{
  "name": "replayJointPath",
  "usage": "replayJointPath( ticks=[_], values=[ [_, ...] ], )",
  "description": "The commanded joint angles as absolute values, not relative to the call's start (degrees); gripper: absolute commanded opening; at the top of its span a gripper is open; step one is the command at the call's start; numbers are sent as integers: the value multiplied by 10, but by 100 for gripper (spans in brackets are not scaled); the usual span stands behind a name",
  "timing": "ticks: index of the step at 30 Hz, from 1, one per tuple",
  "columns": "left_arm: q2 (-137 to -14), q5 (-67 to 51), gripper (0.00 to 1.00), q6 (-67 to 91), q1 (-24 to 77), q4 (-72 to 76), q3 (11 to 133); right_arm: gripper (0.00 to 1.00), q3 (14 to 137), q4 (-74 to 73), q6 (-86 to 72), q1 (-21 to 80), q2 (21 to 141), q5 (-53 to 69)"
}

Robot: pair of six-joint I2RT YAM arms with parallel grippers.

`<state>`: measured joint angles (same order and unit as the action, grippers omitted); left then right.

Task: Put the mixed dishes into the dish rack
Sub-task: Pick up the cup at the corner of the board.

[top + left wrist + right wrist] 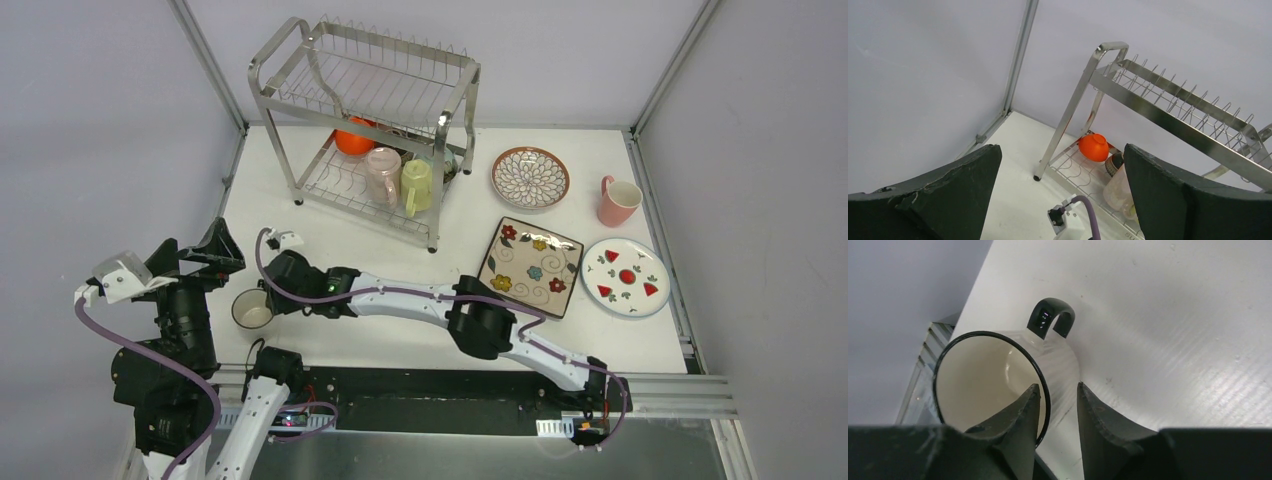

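Observation:
A white mug with a black rim and black handle [252, 311] stands on the table at the near left. My right gripper [270, 300] reaches across to it. In the right wrist view the gripper [1058, 386] straddles the mug's [983, 375] wall, one finger inside, one outside, with a narrow gap. My left gripper [218, 247] is raised at the far left, open and empty [1063, 165]. The dish rack [365, 90] holds an orange bowl [353, 140], a pale pink mug [383, 175] and a yellow-green mug [418, 187] on its lower shelf.
Right of the rack lie a brown-rimmed petal plate [530, 178], a pink mug [618, 201], a square floral plate [530, 266] and a white red-marked plate [625, 277]. The left wrist view shows the rack [1168, 100] and the orange bowl [1094, 147].

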<state>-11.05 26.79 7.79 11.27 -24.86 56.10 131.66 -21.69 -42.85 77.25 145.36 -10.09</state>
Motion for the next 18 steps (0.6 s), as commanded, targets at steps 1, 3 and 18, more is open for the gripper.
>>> replayJointPath(
  ticks=[1, 3, 18],
  values=[
    [-108, 255, 99, 65, 114, -232, 567, 34, 1289, -254, -394, 776, 1424, -131],
    [-109, 254, 99, 64, 114, -233, 567, 34, 1281, -252, -391, 775, 1417, -135],
    [-116, 244, 98, 73, 114, -231, 552, 0, 1082, -121, -355, 743, 1282, -127]
  ],
)
